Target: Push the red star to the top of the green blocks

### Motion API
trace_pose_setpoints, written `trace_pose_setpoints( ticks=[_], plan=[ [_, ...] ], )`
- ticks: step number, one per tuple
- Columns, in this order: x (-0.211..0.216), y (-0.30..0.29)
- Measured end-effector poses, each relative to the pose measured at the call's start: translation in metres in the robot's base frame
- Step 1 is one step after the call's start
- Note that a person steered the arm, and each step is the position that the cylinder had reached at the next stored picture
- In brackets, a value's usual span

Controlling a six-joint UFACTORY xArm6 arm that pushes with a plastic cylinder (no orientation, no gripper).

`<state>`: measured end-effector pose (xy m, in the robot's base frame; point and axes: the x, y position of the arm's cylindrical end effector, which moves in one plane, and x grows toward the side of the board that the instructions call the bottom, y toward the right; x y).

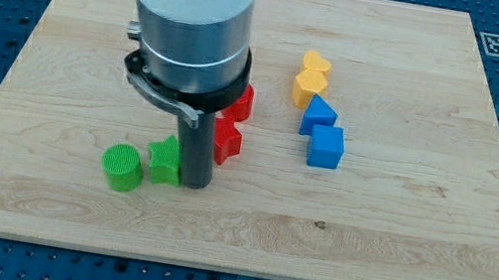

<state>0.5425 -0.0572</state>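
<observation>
My tip rests on the board just right of a green star-like block and below-left of a red star. The rod's side looks to touch both. A green cylinder stands left of the green star block. A second red block sits above the red star, partly hidden by the arm's body.
Two yellow blocks stand at the view's upper right, with two blue blocks just below them. The wooden board lies on a blue perforated table. A marker tag sits at the board's top right corner.
</observation>
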Motion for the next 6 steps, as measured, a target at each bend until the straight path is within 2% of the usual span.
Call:
trace_pose_setpoints(
  ticks=[2,3,4,6],
  plan=[
    [-0.006,0.067],
    [-0.025,0.076],
    [-0.054,0.075],
    [-0.055,0.035]
  ],
)
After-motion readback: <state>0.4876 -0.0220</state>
